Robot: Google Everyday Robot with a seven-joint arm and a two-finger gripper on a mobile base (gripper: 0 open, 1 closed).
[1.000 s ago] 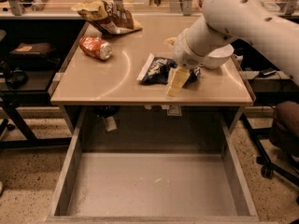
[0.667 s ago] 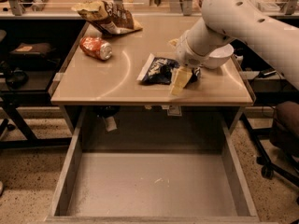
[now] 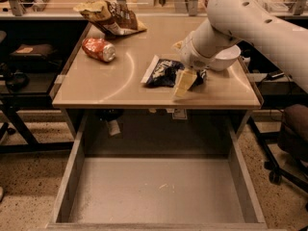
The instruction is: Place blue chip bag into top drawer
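Nearest to you, the top drawer (image 3: 144, 191) stands pulled out in front of the table (image 3: 96, 88), and its grey bottom holds nothing, so the place for the bag is ready

Above it, close to the front edge of the table, the gripper (image 3: 184, 82) is down at the right end of the blue chip bag (image 3: 161, 73). The bag lies flat on the tabletop, with its white seam pointing to the left. Whether the jaws are apart or already closed on the foil, you cannot tell from this view, because the wrist covers that end of the bag

Compared with one second ago, almost nothing has changed: the gripper sits at the same end of the bag, and the bag has not shifted or lifted. I judge that the grasp is only being settled, and the lift and the carry down to the drawer are not yet begun

Just behind the gripper, the white bowl (image 3: 226, 59) is partly hidden by the arm (image 3: 250, 23). Further left lies the crushed red-orange can (image 3: 98, 49), and at the far edge the yellow-brown chip bag (image 3: 111, 17), both well apart from the work
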